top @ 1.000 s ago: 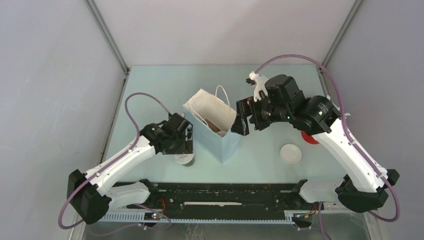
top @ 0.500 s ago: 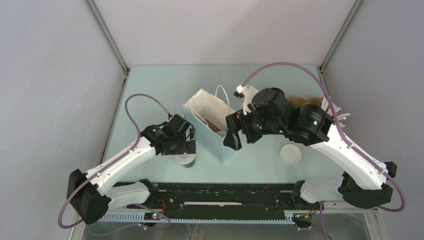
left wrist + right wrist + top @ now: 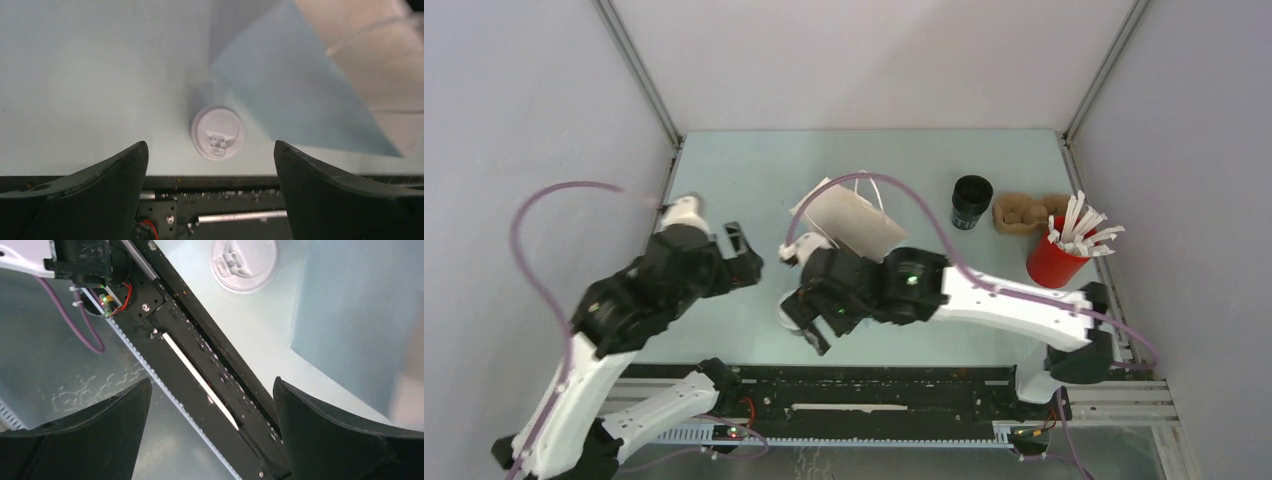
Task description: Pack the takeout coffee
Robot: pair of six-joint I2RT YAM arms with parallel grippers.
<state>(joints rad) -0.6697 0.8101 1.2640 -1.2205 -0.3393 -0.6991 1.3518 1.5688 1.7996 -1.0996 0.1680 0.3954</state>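
A white-lidded coffee cup stands on the table by the front left corner of the light blue paper bag. The bag stands open with white handles. My left gripper is open and empty, raised above and left of the cup; it is at the left in the top view. My right gripper is open and empty, hovering over the table's front rail near the cup's lid and the bag. In the top view it partly hides the cup.
A black cup, a brown cardboard carrier and a red cup of white stirrers stand at the back right. The black front rail runs just below the coffee cup. The right arm's white link crosses the table's front right.
My left gripper has lifted off the cup and drawn back to the left. My right arm has swung from the bag's right side to its front left, over the cup.
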